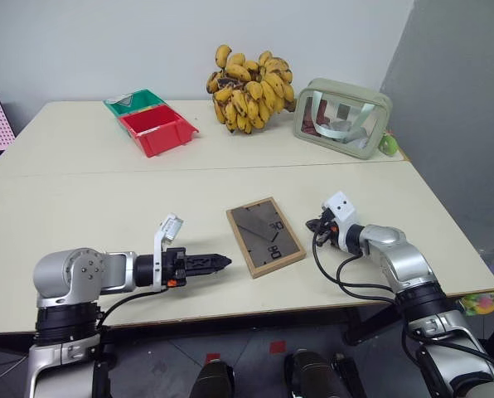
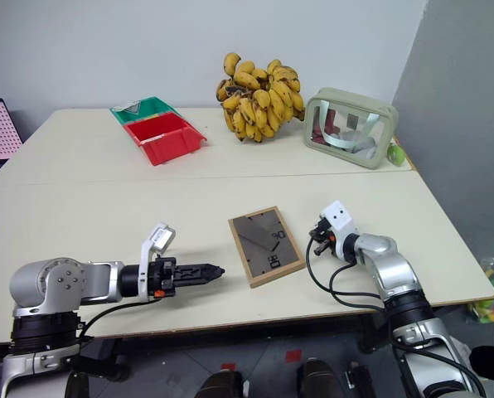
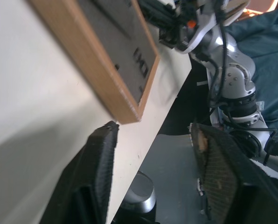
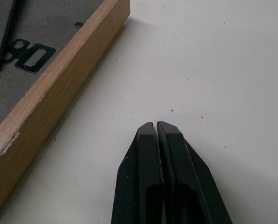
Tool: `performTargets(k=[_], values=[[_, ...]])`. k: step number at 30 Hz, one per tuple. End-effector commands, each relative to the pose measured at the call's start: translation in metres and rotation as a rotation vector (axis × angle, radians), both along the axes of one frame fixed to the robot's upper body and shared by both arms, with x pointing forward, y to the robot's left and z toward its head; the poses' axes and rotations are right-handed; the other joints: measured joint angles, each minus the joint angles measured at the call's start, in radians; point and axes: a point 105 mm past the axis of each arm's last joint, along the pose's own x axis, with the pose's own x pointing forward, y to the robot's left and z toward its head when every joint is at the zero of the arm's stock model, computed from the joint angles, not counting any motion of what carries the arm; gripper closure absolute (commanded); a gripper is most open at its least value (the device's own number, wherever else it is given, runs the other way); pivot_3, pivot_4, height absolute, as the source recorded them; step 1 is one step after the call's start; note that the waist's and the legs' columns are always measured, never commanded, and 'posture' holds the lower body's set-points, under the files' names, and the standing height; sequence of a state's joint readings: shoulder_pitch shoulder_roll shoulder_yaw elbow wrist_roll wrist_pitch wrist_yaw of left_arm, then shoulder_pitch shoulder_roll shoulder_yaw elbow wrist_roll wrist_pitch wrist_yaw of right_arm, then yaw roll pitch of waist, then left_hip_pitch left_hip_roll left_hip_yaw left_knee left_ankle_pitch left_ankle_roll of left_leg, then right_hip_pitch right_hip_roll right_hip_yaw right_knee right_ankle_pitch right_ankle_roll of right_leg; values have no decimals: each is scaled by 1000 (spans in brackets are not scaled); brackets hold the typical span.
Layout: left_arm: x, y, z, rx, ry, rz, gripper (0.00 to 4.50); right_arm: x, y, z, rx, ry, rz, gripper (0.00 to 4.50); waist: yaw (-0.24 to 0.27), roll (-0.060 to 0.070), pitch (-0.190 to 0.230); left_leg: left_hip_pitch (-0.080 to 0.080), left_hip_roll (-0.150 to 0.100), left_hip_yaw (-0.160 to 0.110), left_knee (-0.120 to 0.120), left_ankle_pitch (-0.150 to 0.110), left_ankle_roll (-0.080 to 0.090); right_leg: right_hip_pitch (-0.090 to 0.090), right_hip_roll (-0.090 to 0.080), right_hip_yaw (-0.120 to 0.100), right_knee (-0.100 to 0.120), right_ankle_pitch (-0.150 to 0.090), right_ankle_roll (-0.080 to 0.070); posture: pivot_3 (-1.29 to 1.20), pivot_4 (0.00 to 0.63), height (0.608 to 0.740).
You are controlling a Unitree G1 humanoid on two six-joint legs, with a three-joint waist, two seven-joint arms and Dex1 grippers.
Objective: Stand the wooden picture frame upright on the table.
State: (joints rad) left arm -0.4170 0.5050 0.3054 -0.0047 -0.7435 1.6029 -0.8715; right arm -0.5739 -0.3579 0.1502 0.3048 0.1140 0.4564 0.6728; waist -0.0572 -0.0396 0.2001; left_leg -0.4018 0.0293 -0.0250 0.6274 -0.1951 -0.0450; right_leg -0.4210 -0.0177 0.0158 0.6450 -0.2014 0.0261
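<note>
**Left eye view: frame lying face-down near the front edge, both grippers beside it, neither holding**

Left eye view is showing the left gripper point(image 1: 218, 263) hovering near the table's point(image 1: 81, 207) front edge, pointing toward the wooden picture frame point(image 1: 265, 236) and sitting just short of its near-left corner. In the left wrist view its fingers point(image 3: 99, 168) are standing apart with nothing between them, so the jaws are released.

Toward the back edge, a red bin point(image 1: 157, 128) is sitting against a green bin point(image 1: 135, 101) on the left, a banana bunch point(image 1: 251, 89) is lying at the middle, and a pale green pouch point(image 1: 342, 116) is standing toward the back-right corner.

At the middle of the front half, the frame is lying flat, back side up, turned slightly askew to the front edge, with its grey backing and fold-out stand showing.

To its right, the right gripper point(image 1: 316, 225) is resting close beside the frame's right edge without touching it; the right wrist view is showing its fingers point(image 4: 150, 177) pressed together, clenched on nothing.

Judging by its build, the frame is looking light and rigid, with smooth wood that may slide on the tabletop; any glazing on the hidden front could be fragile. Taking it by the wooden rim on opposite long edges seems soundest, leaving the stand free to swing out.
</note>
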Motion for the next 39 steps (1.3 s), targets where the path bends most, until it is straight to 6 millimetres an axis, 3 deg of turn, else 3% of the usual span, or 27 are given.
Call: performTargets(k=[1,4,9,15,19,21,29,33,36,39], values=[[7,-12,-27,-10,59,89,566,-4,30,9,62,-39,49,4404,-1,0,0,2,0,0,0,0,0,1,0,0,0,0,0,0,150,740],[17,-23,-34,-44,58,130,51,-13,53,7,103,-26,98,4404,2,1,-1,2,0,0,0,0,0,1,0,0,1,0,0,0,150,740],[28,-42,-29,-98,40,118,51,-27,69,3,114,-7,175,4404,7,5,-5,3,-1,0,1,0,0,3,-1,0,0,0,0,0,150,740],[33,-39,-22,-84,8,104,51,-19,44,-3,56,-13,104,4404,10,5,-5,2,-2,0,2,0,0,3,-3,1,-3,0,0,0,150,740],[26,-36,-7,-128,-13,76,635,-10,24,-1,39,-30,37,4404,7,5,-5,1,-2,0,2,0,0,2,-3,0,-3,0,0,0,150,740],[22,-36,0,-144,-25,62,1163,-9,17,1,40,-37,19,4404,6,5,-5,1,-2,0,1,0,0,2,-2,0,-2,0,0,0,150,740],[12,-31,34,-243,-99,18,2820,5,-10,40,111,-116,-72,4404,6,4,-4,-3,-1,0,-4,-1,0,-3,-1,-1,-2,-2,-1,0,150,740],[18,-41,64,-274,-197,-27,3515,9,-9,90,150,-183,-12,4404,7,3,0,-5,-1,-1,-2,-1,0,-4,-1,-1,-2,-3,-1,0,150,740],[24,-47,74,-251,-231,-39,3654,1,2,120,229,-155,80,3856,7,3,0,-5,-1,-1,0,-1,0,-3,-1,-2,-2,-2,-1,0,150,740],[29,-51,89,-241,-292,-60,3655,-23,22,152,342,-62,282,3132,7,3,0,-5,-2,-1,-1,-1,0,-3,-1,-1,-2,-2,-1,0,150,740]])
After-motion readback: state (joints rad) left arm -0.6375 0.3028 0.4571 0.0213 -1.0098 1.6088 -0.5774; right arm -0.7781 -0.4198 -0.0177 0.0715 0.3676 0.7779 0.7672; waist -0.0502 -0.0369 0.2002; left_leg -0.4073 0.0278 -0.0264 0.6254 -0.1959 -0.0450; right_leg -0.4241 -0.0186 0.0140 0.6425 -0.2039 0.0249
